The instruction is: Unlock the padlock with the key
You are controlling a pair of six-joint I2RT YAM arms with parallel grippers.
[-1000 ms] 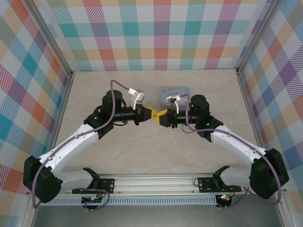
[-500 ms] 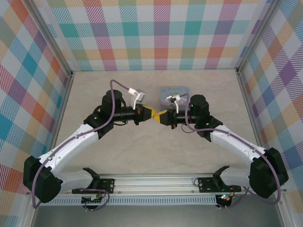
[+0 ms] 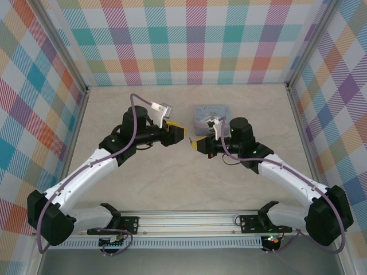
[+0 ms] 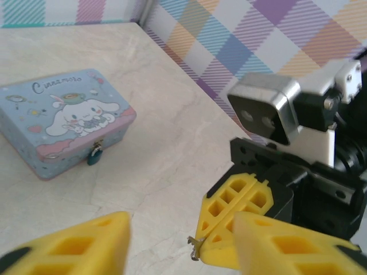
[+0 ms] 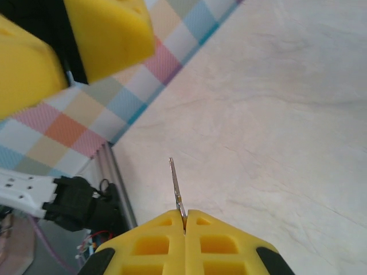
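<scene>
The key (image 5: 176,192) is a thin metal sliver sticking out of my right gripper (image 5: 184,220), which is shut on it above the table. In the left wrist view the key (image 4: 196,246) shows at the tip of the right gripper's fingers (image 4: 238,206). My left gripper (image 4: 180,252) stands open just in front of them, with nothing between its fingers. The tiny bluish padlock (image 4: 94,153) hangs on the front clasp of the pale blue cartoon tin (image 4: 63,120). From above, the left gripper (image 3: 180,133) and right gripper (image 3: 195,143) face each other with a small gap.
The tin (image 3: 211,113) sits on the table behind the right wrist, toward the back wall. Checked walls close in the beige marbled tabletop (image 3: 172,172) on three sides. A metal rail (image 3: 189,220) runs along the near edge.
The two grippers' fingertips met earlier. My left gripper has opened and drawn back to the left, and the key stays in the shut right gripper.
</scene>
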